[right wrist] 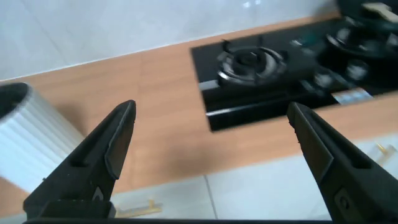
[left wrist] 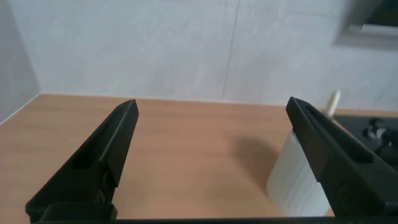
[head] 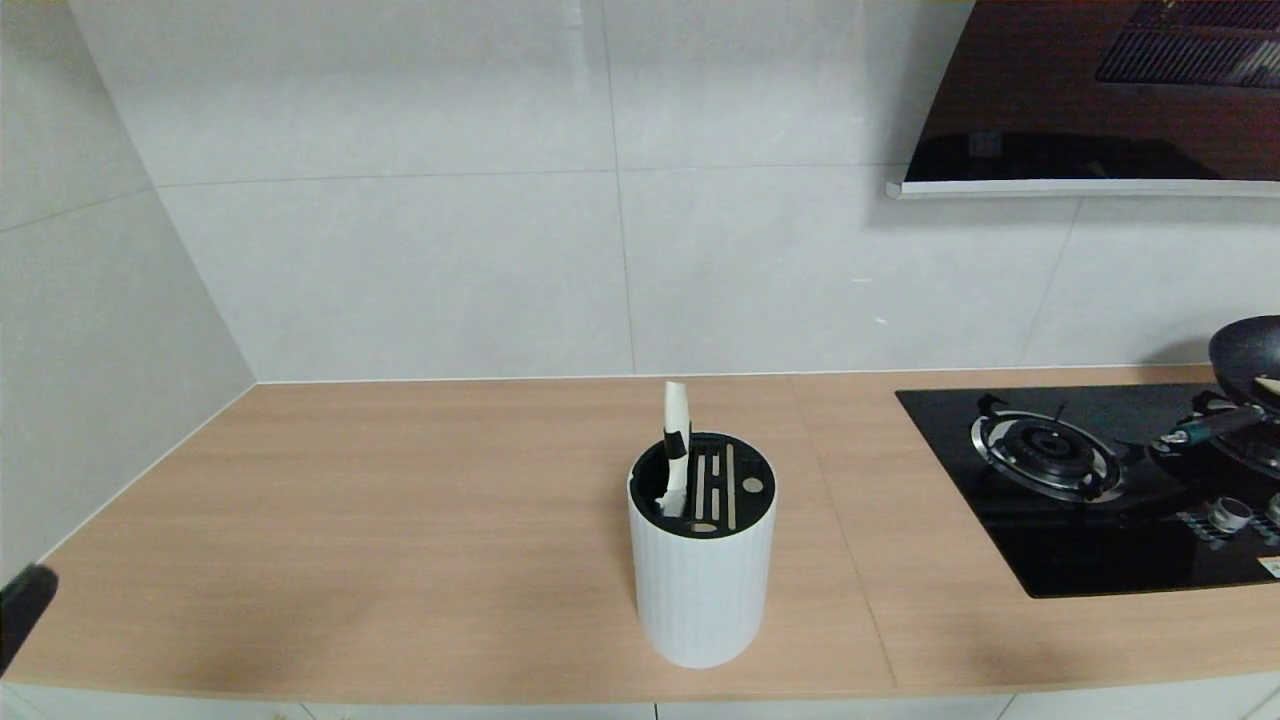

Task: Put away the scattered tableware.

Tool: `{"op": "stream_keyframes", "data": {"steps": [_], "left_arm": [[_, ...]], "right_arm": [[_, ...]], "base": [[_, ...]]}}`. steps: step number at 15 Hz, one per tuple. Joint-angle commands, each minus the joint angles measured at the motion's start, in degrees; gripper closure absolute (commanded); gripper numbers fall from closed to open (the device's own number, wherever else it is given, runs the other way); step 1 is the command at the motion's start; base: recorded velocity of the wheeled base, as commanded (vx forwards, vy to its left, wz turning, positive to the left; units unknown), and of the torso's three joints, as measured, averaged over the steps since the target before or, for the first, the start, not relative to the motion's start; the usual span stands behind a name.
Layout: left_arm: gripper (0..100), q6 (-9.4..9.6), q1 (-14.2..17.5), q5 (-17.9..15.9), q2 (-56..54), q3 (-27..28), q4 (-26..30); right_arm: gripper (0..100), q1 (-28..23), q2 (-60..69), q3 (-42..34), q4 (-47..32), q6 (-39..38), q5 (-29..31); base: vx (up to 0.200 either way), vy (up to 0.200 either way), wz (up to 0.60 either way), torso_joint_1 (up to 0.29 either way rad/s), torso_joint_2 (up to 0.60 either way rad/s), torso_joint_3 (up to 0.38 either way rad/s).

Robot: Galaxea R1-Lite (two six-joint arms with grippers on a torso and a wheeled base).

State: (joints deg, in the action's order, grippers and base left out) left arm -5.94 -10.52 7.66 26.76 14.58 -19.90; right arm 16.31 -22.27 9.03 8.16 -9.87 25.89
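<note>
A white ribbed utensil holder with a black slotted top stands on the wooden counter near its front edge. A white-handled utensil sticks up out of it on the left side. In the left wrist view my left gripper is open and empty over the counter, with the holder beyond it and the utensil handle poking up. My right gripper is open and empty in the right wrist view, short of the counter, facing the stretch between the holder and the stove.
A black gas stove fills the counter's right end, with a dark pan on its far burner. A range hood hangs above it. Tiled walls close off the back and left. Bare counter lies left of the holder.
</note>
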Motion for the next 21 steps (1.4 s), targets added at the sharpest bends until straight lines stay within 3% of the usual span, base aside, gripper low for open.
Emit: {"op": "stream_keyframes", "data": {"steps": [1, 3, 6, 8, 9, 11, 13, 15, 17, 18, 21], "left_arm": [[0, -0.22, 7.6, -5.3, -20.1, -1.9, 13.3], [0, -0.22, 9.8, -8.4, -25.3, -1.7, 18.7], [0, 0.22, 10.6, -7.5, -26.8, -4.3, 19.4], [0, 5.59, 10.6, -2.7, -26.8, -13.2, 15.3], [0, 6.29, 10.6, -1.7, -26.8, -14.6, 16.4], [0, 5.67, 10.6, -2.2, -26.8, -14.4, 19.7], [0, 6.38, 10.6, -3.4, -26.8, -14.4, 19.7], [0, 4.97, 10.6, -4.0, -26.8, -14.5, 19.6], [0, 4.97, 10.6, -4.0, -26.8, -14.5, 19.6], [0, 4.97, 10.6, -4.0, -26.8, -14.5, 19.6], [0, 4.97, 10.6, -4.0, -26.8, -14.5, 19.6]], "right_arm": [[0, -2.9, 10.8, -3.0, -3.8, 2.7, -0.2], [0, -5.1, 14.8, -2.5, -4.9, 6.9, -1.5], [0, -8.1, 16.5, -2.2, -5.2, 9.6, -4.4], [0, -8.1, 16.5, -1.4, -4.9, 11.0, -3.5], [0, -8.1, 16.5, -0.4, -5.0, 11.7, -2.5], [0, -8.1, 16.5, -0.8, -5.2, 13.4, -0.5], [0, -8.2, 16.5, -2.4, -4.8, 14.4, 2.8], [0, -9.9, 16.6, -3.3, -4.4, 13.9, 3.1], [0, -16.0, 20.3, -4.7, -5.2, 15.1, 1.0], [0, -16.4, 22.3, -7.7, -5.2, 17.9, -1.7], [0, -16.4, 22.2, -9.0, -4.5, 16.0, -3.6]], "base": [[0.0, 0.0, 0.0, 0.0, 0.0, 0.0], [0.0, 0.0, 0.0, 0.0, 0.0, 0.0], [0.0, 0.0, 0.0, 0.0, 0.0, 0.0], [0.0, 0.0, 0.0, 0.0, 0.0, 0.0], [0.0, 0.0, 0.0, 0.0, 0.0, 0.0], [0.0, 0.0, 0.0, 0.0, 0.0, 0.0], [0.0, 0.0, 0.0, 0.0, 0.0, 0.0], [0.0, 0.0, 0.0, 0.0, 0.0, 0.0], [0.0, 0.0, 0.0, 0.0, 0.0, 0.0], [0.0, 0.0, 0.0, 0.0, 0.0, 0.0], [0.0, 0.0, 0.0, 0.0, 0.0, 0.0]]}}
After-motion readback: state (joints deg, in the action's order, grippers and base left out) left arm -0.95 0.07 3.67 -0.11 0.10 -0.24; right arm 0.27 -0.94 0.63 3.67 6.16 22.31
